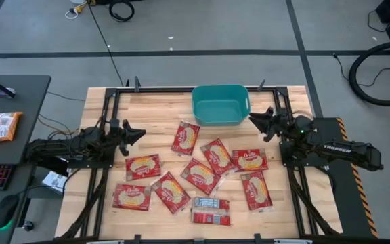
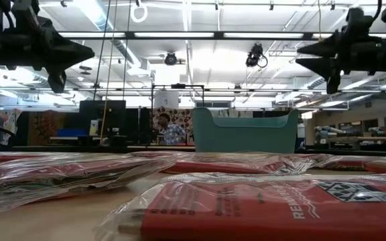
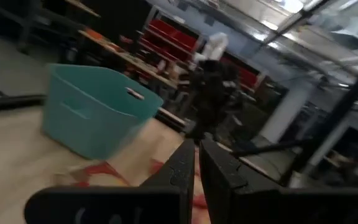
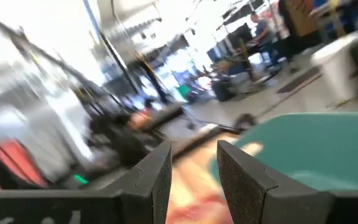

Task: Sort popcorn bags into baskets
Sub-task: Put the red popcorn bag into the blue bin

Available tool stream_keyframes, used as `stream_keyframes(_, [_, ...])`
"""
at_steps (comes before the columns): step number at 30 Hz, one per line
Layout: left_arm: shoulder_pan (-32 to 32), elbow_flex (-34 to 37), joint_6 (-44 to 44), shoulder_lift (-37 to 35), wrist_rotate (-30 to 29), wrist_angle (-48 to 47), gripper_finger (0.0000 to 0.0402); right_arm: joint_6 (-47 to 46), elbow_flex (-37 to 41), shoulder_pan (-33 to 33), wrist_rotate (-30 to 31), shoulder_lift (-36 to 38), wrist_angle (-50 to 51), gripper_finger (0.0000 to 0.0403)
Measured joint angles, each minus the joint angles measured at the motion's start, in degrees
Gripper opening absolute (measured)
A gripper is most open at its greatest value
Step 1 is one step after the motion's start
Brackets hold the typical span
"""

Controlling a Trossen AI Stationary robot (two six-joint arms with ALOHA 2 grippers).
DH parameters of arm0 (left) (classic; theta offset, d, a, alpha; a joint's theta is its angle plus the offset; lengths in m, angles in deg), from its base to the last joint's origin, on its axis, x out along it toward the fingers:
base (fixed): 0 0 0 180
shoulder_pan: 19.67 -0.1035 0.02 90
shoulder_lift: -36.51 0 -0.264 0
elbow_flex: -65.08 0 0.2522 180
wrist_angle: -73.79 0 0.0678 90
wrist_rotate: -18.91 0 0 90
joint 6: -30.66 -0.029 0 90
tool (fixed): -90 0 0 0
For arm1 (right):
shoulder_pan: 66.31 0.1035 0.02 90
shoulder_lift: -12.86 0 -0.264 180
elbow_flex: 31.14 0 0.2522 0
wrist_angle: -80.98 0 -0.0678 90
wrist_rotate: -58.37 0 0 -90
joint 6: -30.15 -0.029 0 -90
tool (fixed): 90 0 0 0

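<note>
Both grippers move above the table, packets untouched.
We find both wrist views blurred. The popcorn bags (image 1: pixel 202 175) lie mid-table toward the near edge; the teal basket (image 1: pixel 219 104) sits at the far edge. Left gripper (image 1: pixel 138 133), fingers together, right gripper (image 1: pixel 254 119), fingers apart, both empty.

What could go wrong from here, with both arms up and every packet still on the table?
1. The flat red popcorn packets overlap near the table's middle, so a pick may drag a neighbour along.
2. The packet lying grey-white back up sits at the front edge and might get pushed off.
3. The teal plastic bin stands right beside the open right gripper; a careless swing could knock it.
</note>
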Motion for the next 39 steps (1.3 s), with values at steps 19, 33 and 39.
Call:
stream_keyframes(19, [0.0,-0.3,-1.5,0.9,13.8,4.0,0.0029,-1.3,0.0,0.0,6.9,-3.6,-9.0,0.0134])
stream_keyframes(33, [-0.1,-9.7,-6.7,23.3,10.3,3.7,0.0011,13.3,-9.3,7.8,-0.2,-23.0,-16.0,0.0134])
stream_keyframes(39, [-0.1,-14.6,-7.2,31.8,6.1,3.2,0.0013,19.5,-16.2,8.6,-0.2,-32.8,-11.3,0.0134])
